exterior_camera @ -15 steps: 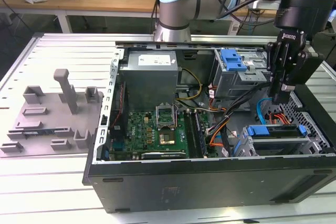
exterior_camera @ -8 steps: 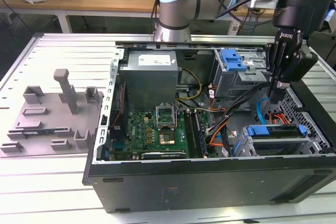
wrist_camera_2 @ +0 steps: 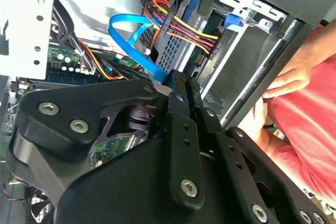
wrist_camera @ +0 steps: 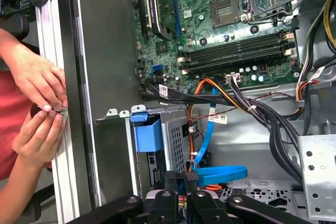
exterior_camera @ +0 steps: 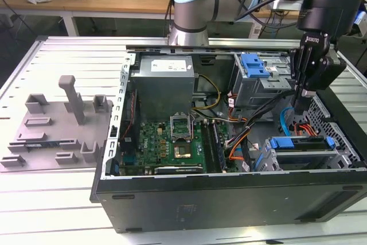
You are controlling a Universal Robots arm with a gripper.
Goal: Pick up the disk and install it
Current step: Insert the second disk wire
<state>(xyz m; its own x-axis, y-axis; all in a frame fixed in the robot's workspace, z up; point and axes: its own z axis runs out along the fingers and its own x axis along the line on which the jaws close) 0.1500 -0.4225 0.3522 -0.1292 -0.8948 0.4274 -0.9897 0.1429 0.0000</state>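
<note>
In the exterior view the disk (exterior_camera: 301,146), a grey slab in a blue carrier, lies in the drive bay at the near corner of the open computer case (exterior_camera: 229,199), on the exterior view's right. My gripper (exterior_camera: 297,109) hangs just above and behind it, inside the case, fingers closed on something. In the first wrist view the carrier's blue tab (wrist_camera: 148,134) stands in the bay, and the gripper (wrist_camera: 189,178) sits beside it over a blue flat cable (wrist_camera: 220,172). The second wrist view has the gripper (wrist_camera_2: 176,81) pointing at that cable (wrist_camera_2: 131,30).
A person's hands (wrist_camera: 37,103) in a red sleeve work at the case rim beside the bay, also in the second wrist view (wrist_camera_2: 294,77). Cable bundles (wrist_camera: 273,124), the motherboard (exterior_camera: 172,144), the power supply (exterior_camera: 163,81) and an upper drive cage (exterior_camera: 258,78) crowd the case. A grey fixture (exterior_camera: 57,124) lies outside.
</note>
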